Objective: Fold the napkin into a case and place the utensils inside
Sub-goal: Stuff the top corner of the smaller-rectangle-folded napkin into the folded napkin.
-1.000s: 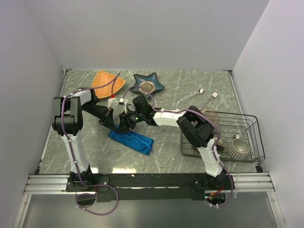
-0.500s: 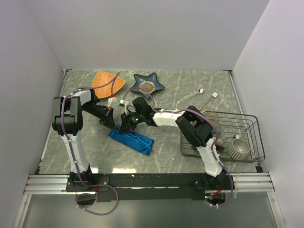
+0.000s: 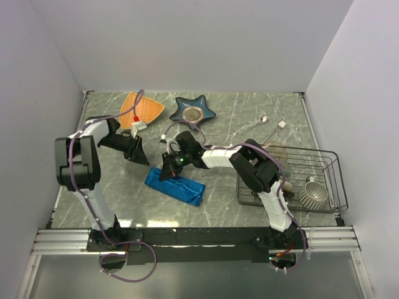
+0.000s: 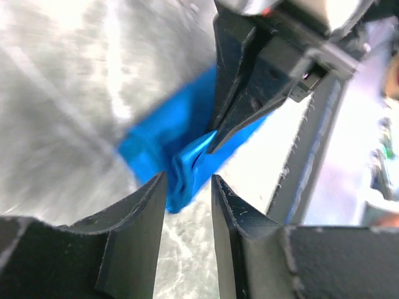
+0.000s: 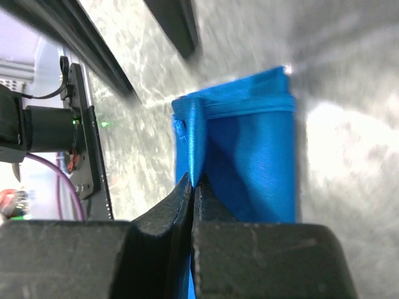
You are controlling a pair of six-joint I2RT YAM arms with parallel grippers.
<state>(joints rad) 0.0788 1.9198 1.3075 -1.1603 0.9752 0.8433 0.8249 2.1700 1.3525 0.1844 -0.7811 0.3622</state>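
We see the napkin [image 3: 181, 189] folded into a narrow blue strip, lying on the marble table [image 3: 230, 118] in front of the arm bases, slanting from upper left to lower right in the overhead view. Our right gripper [image 5: 192, 187] is at its left end, fingers clamped together on a raised ridge of the cloth. Our left gripper [image 4: 189, 187] hangs near that same end, fingers apart with nothing between them. The spoon [image 3: 262, 118] and fork [image 3: 278, 128] lie side by side at the far right, well apart from the napkin, just beyond a wire rack [image 3: 327, 163]. An orange triangular dish [image 3: 148, 107] and a dark star-shaped dish [image 3: 204, 112] sit along the far edge
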